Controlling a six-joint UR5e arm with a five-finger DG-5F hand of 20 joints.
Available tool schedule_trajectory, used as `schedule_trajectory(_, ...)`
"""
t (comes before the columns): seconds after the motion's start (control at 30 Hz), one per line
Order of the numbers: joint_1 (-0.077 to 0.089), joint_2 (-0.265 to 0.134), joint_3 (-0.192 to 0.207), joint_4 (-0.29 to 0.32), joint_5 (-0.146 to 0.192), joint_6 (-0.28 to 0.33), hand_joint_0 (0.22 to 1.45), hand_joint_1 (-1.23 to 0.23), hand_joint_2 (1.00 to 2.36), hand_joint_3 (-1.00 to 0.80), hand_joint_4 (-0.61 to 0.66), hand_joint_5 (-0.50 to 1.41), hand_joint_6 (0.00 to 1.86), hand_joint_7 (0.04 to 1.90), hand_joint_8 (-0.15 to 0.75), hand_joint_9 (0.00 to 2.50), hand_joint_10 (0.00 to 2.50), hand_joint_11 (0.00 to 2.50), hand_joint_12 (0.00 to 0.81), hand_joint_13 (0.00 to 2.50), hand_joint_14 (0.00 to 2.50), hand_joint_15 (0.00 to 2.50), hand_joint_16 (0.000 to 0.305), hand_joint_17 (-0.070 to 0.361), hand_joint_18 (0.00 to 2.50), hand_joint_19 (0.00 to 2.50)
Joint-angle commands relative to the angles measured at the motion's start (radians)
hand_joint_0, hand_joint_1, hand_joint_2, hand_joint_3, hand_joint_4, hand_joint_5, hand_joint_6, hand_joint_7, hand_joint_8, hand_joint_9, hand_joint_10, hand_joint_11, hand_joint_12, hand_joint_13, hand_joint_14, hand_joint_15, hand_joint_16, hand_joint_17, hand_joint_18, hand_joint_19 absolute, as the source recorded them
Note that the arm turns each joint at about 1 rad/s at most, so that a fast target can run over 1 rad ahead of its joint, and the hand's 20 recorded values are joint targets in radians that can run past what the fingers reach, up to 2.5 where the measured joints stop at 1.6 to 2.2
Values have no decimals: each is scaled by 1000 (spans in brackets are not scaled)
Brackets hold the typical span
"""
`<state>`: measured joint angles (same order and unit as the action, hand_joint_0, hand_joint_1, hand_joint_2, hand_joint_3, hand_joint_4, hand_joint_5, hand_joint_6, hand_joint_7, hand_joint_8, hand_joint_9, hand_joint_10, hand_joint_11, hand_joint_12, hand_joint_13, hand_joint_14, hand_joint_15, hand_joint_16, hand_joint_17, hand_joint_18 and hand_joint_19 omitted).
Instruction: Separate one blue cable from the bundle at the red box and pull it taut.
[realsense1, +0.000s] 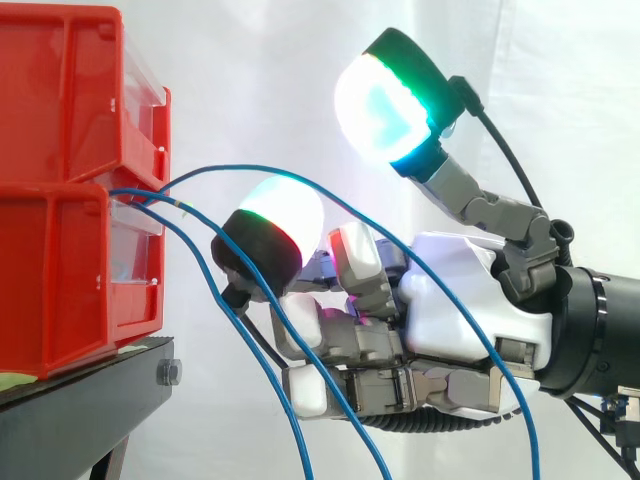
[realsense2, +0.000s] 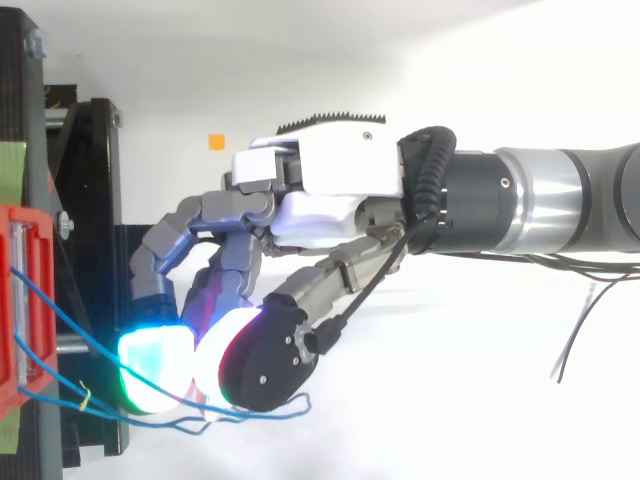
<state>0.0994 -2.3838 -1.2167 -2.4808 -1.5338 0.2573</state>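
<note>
The white-and-grey robot hand (realsense1: 460, 300) is held level with the stacked red plastic bins (realsense1: 60, 280), just beside the thin blue cables (realsense1: 250, 168) that are led out from between the two bins. One cable is arched over the hand and draped down in front of it. The others are hung slack below, near the black metal stand (realsense1: 80, 420). Whether any cable is actually held cannot be told, since the strands are crossed in front of the hand. No cable is seen taut, so separation is judged unfinished. If a pull is made now, two strands may be caught together, or the draped loop may be snagged and the bins dragged.
</note>
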Motion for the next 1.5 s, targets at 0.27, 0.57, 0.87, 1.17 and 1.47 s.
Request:
schedule_trajectory(0.27, -6, -2, -1, 8, -16, 0, 530, -623, 1000, -496, 351, -236, 829, 900, 527, 1424, 6, 150, 394, 813, 11, 254, 67, 150, 628, 470)
schedule_trajectory(0.57, -10, -2, -3, 14, -31, -1, 535, -618, 1001, -490, 336, -236, 830, 897, 523, 1417, 8, 186, 399, 817, 12, 271, 67, 150, 625, 489)
schedule_trajectory(0.87, -14, 0, -3, 16, -32, -1, 538, -615, 1000, -492, 327, -235, 830, 899, 502, 1486, 16, 397, 402, 839, 14, 311, 67, 151, 630, 499)
schedule_trajectory(1.17, -14, 0, -3, 16, -32, -1, 538, -612, 1000, -496, 307, -237, 831, 895, 482, 1478, 23, 573, 407, 853, 15, 348, 68, 152, 636, 516)
schedule_trajectory(1.47, -14, 0, -3, 16, -32, -3, 537, -614, 1000, -498, 301, -239, 833, 878, 491, 1274, 15, 382, 407, 841, 15, 353, 68, 152, 629, 533)
